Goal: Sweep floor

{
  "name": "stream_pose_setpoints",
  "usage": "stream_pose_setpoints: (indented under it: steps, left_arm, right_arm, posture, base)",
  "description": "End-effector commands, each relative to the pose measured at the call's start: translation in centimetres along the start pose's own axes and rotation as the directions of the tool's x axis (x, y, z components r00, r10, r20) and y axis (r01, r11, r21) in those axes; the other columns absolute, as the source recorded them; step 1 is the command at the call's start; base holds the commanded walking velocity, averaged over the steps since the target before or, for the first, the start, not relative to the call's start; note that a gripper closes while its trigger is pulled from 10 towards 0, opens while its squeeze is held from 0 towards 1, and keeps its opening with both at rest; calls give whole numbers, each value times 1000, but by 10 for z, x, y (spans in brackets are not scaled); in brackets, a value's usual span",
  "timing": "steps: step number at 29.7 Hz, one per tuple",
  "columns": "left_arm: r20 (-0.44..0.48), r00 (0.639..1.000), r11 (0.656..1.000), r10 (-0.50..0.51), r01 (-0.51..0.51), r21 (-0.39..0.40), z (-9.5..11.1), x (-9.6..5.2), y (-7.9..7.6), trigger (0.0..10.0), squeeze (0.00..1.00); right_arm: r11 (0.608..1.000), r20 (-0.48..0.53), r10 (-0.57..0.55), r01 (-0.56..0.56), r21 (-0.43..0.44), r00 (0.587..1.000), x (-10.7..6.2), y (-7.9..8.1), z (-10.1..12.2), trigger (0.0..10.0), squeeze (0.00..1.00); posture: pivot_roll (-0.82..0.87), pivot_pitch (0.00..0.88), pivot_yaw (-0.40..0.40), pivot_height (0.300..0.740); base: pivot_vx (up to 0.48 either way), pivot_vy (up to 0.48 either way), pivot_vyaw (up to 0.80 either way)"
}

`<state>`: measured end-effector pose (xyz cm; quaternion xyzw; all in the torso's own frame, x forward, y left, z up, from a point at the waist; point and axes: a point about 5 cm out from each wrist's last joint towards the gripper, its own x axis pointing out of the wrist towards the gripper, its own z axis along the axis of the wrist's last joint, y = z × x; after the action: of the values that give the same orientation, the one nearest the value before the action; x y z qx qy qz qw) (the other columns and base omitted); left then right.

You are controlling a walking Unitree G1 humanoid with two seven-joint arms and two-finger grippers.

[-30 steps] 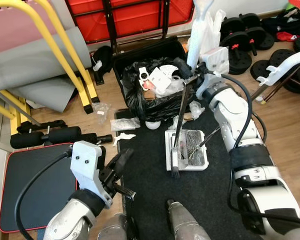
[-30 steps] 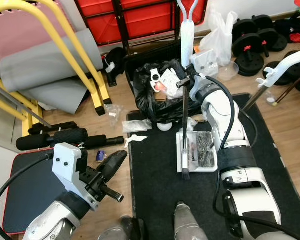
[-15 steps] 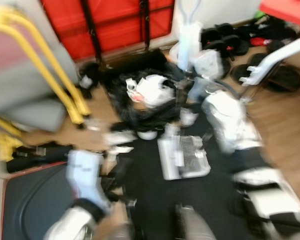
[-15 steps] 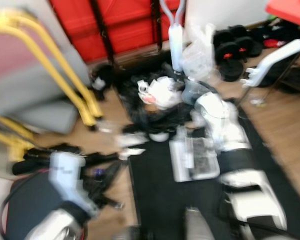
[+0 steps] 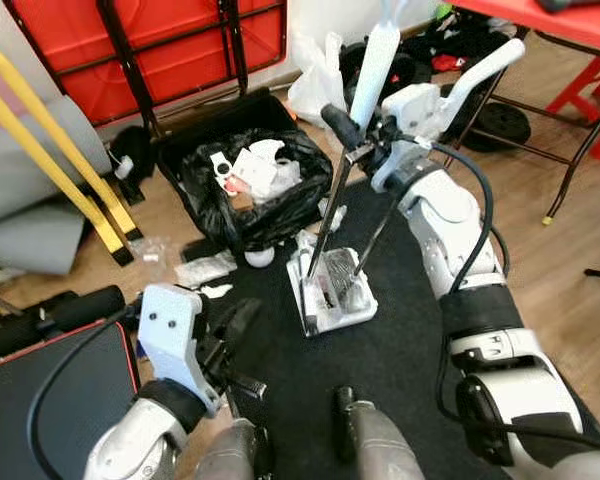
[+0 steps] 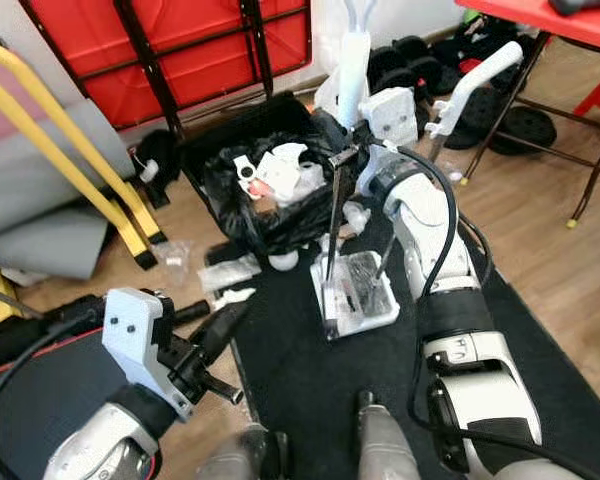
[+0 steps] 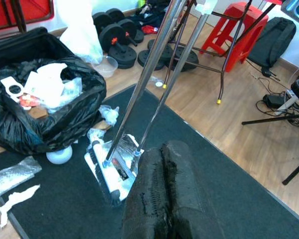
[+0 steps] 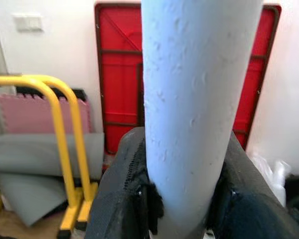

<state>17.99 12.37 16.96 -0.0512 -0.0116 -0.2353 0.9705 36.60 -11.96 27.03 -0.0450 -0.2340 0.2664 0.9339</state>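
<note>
Right gripper (image 8: 182, 199) around unlabelled handle (image 8: 194, 99)

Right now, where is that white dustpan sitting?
The dustpan sits on the black mat ahead of the robot, just below the black trash bag, with the right gripper holding the broom's pale handle upright.

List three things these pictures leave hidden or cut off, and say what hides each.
1. Handle top: cut off by the right wrist view's edge.
2. Bin bag bottom: hidden under its litter, eye views.
3. Dustpan: near end hidden behind the left gripper, left wrist view.
</note>
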Motion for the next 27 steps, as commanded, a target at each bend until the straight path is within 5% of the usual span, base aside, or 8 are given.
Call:
stream_pose_setpoints:
  steps: [1,4,12,27]
  left_arm:
    - [-26,999,1000,25,-25,16,-4,-2,1,10000,0]
    - [-47,998,998,35,-33,45,-6,0,1,10000,0]
    - [-84,995,993,50,-41,109,-11,3,2,10000,0]
    - [-96,993,989,67,-53,139,-16,9,5,10000,0]
  right_arm:
    - [995,90,91,-88,-42,992,3,14,15,10000,0]
    - [977,73,212,-213,-1,974,3,26,14,10000,0]
    - [942,40,333,-334,30,942,-5,37,8,10000,0]
    - [961,-25,275,-275,23,961,-17,37,-5,10000,0]
  posture:
    - [-54,249,-11,740]
    - [-55,236,-12,740]
    - [-56,199,-8,740]
    - [-58,151,-8,740]
  base:
    - [0,0,0]
    - [0,0,781]
    - [0,-337,770]
    - [0,-386,46]
